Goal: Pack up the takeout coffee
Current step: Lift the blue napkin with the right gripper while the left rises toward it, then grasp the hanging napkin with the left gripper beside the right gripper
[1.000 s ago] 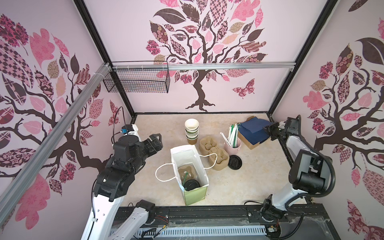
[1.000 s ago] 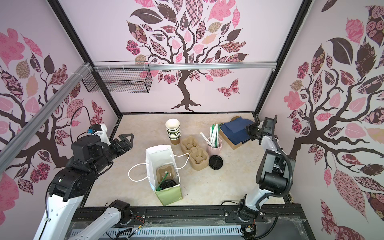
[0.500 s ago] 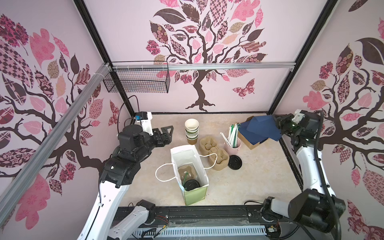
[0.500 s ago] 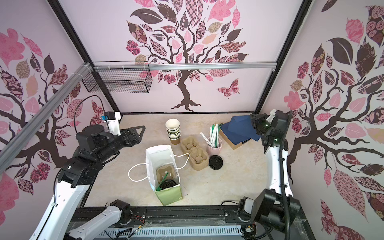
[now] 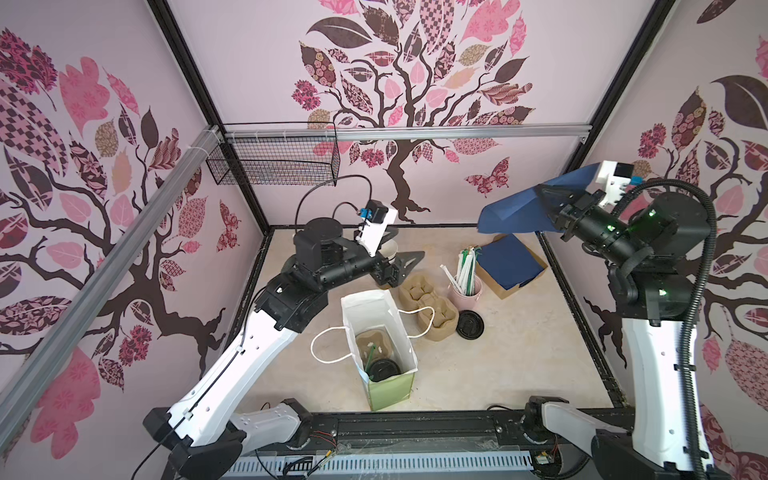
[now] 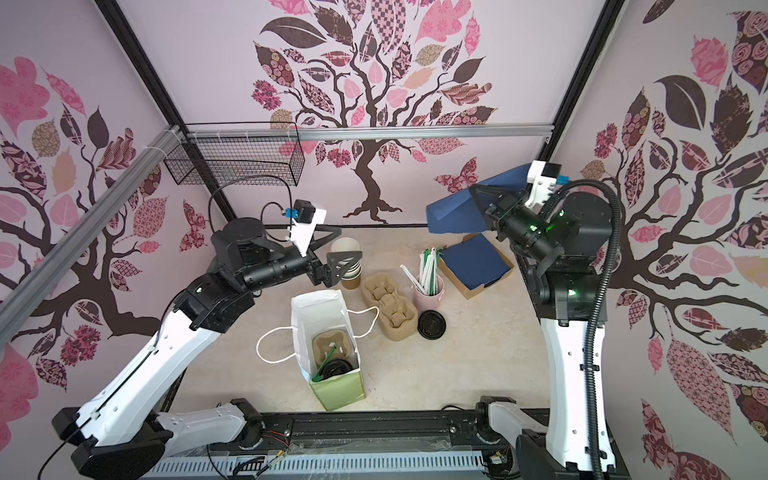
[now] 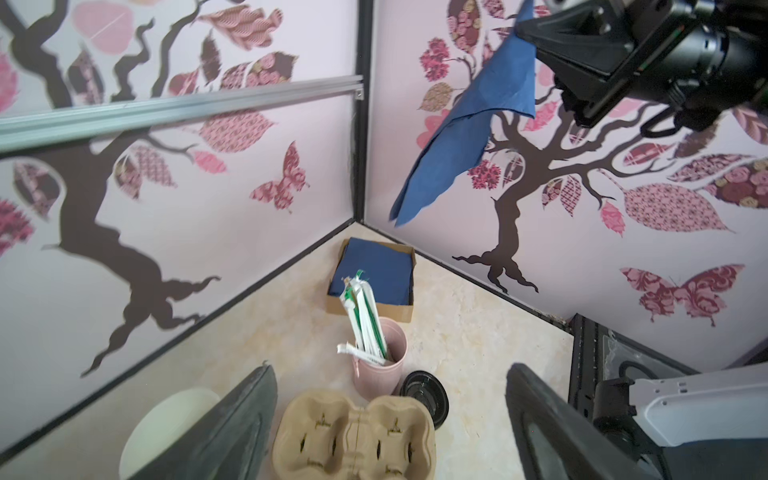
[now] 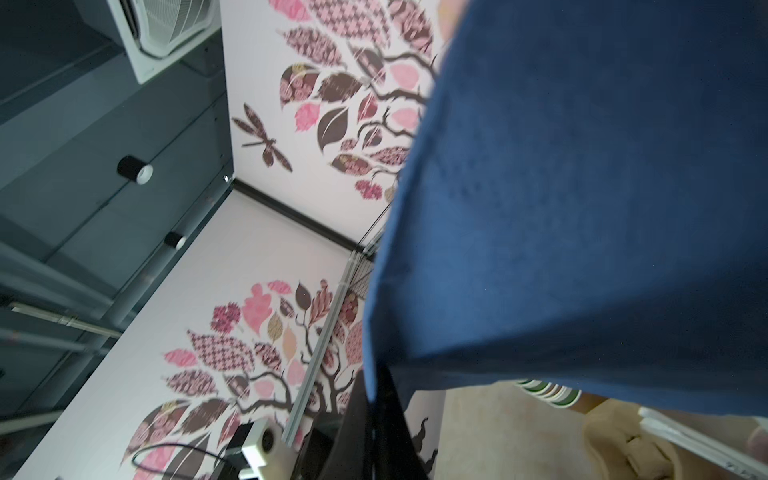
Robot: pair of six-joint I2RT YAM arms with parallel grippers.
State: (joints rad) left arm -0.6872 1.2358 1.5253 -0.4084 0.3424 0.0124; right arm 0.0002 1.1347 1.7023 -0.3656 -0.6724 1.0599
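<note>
The takeout coffee (image 5: 383, 369) (image 6: 335, 368) stands inside the white and green paper bag (image 5: 390, 390) (image 6: 338, 386). Only its black lid shows, beside a brown carrier and a green straw. My left gripper (image 5: 397, 251) (image 6: 332, 249) (image 7: 390, 436) is open and empty. It hovers over the stacked cups (image 6: 351, 266) (image 7: 166, 428) and a loose brown carrier (image 7: 353, 440). My right gripper (image 5: 544, 203) (image 6: 478, 203) (image 8: 374, 415) is raised high at the right, shut on the edge of a blue napkin (image 5: 511, 212) (image 6: 449, 212) (image 7: 469, 137) (image 8: 582, 208) that hangs from it.
A cardboard box of blue napkins (image 5: 509, 262) (image 7: 374, 278) sits at the back right. Beside it are a pink cup of wrapped straws (image 5: 465, 286) (image 7: 380, 365), loose black lids (image 5: 469, 326) (image 7: 426, 395) and brown carriers (image 5: 432, 299). A wire basket (image 5: 270, 166) hangs on the back left wall.
My left arm has swung in from the left side towards the cup stack. My right arm has lifted the blue napkin from the box up high.
</note>
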